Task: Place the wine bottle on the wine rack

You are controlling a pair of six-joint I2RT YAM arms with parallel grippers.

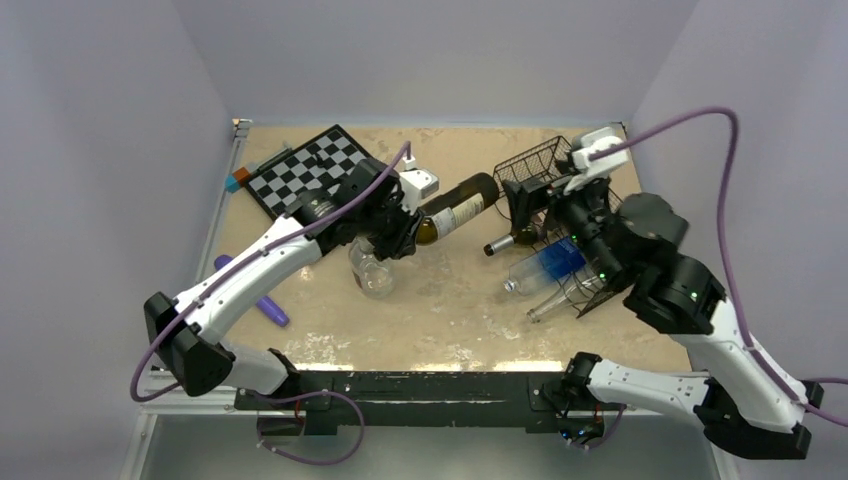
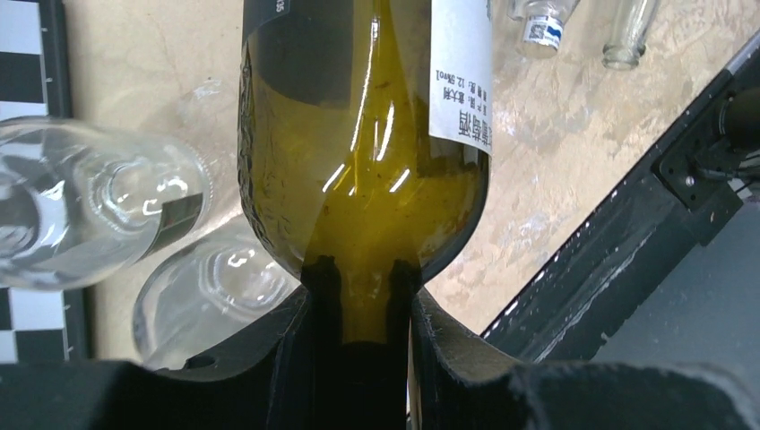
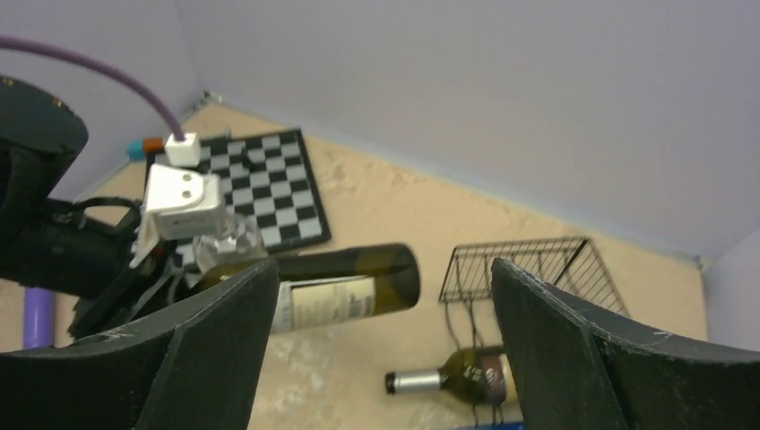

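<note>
the wine bottle (image 1: 458, 207) is dark green with a white label. it lies on its side in the left gripper (image 2: 362, 274), and its fat end points at the wine rack (image 1: 545, 163). the left gripper is shut tight on the thin neck, one finger on each side. the bottle is near the rack but not in it.

the black wire rack sits on the right side of the desk (image 1: 450, 315). another green bottle (image 1: 515, 238) and a see-through bottle with a blue label (image 1: 547, 266) lie in it.

the right gripper (image 3: 384, 269) is beside the rack. its fingers are spread wide apart and hold nothing.

under the left gripper there are clear glass bottles (image 1: 372, 270). a black and white chessboard (image 1: 310, 170) lies at the back left. a purple thing (image 1: 262, 300) lies near the left arm.
</note>
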